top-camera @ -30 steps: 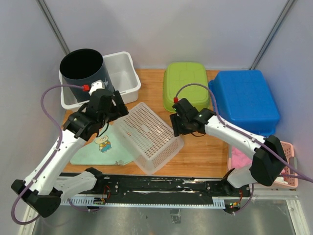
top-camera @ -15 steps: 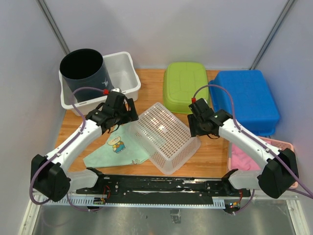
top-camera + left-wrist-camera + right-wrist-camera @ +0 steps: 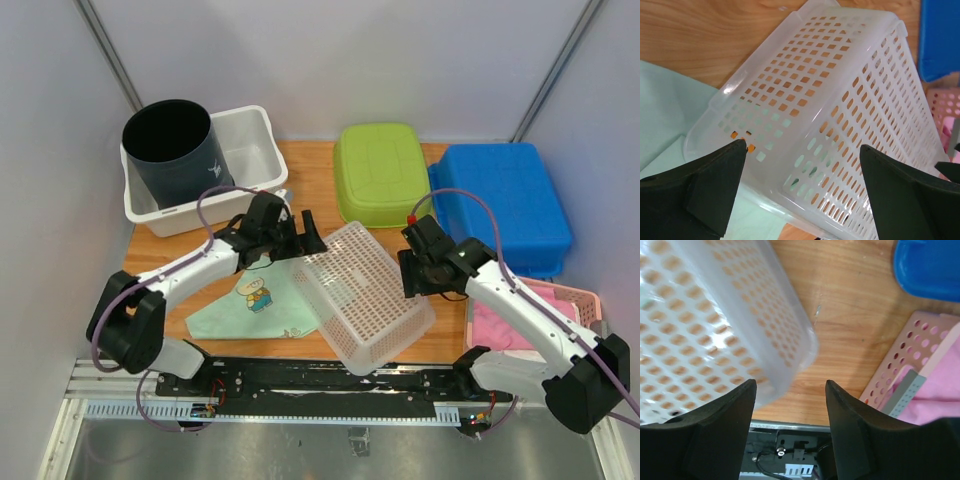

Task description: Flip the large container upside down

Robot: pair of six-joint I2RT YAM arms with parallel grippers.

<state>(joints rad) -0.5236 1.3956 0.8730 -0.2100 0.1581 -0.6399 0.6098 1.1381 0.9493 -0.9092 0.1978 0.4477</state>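
Observation:
The large container, a white perforated basket (image 3: pixel 365 295), lies on the wooden table with its holed bottom facing up, its left end over a green cloth. In the left wrist view the basket (image 3: pixel 840 95) fills the frame, rim lowest. My left gripper (image 3: pixel 300 228) (image 3: pixel 802 145) is at the basket's far left corner, jaws wide open and apart from its wall. My right gripper (image 3: pixel 412 283) (image 3: pixel 790 382) hangs open by the basket's right edge. The basket's blurred corner (image 3: pixel 715 325) shows above its left finger, and only bare wood and the black rail at the table's front edge show between the fingers.
An upturned green tub (image 3: pixel 380 175) and a blue tub (image 3: pixel 505 205) stand at the back. At the back left, a dark bucket (image 3: pixel 172 150) stands in a white bin (image 3: pixel 250 150). A pink basket (image 3: pixel 585 325) holding pink cloth is at the right. The green cloth (image 3: pixel 250 300) lies front left.
The basket has shifted right and toward the near edge, turning as it went. Both arms followed it to the right, the left stretching out low. Both grippers stayed open.

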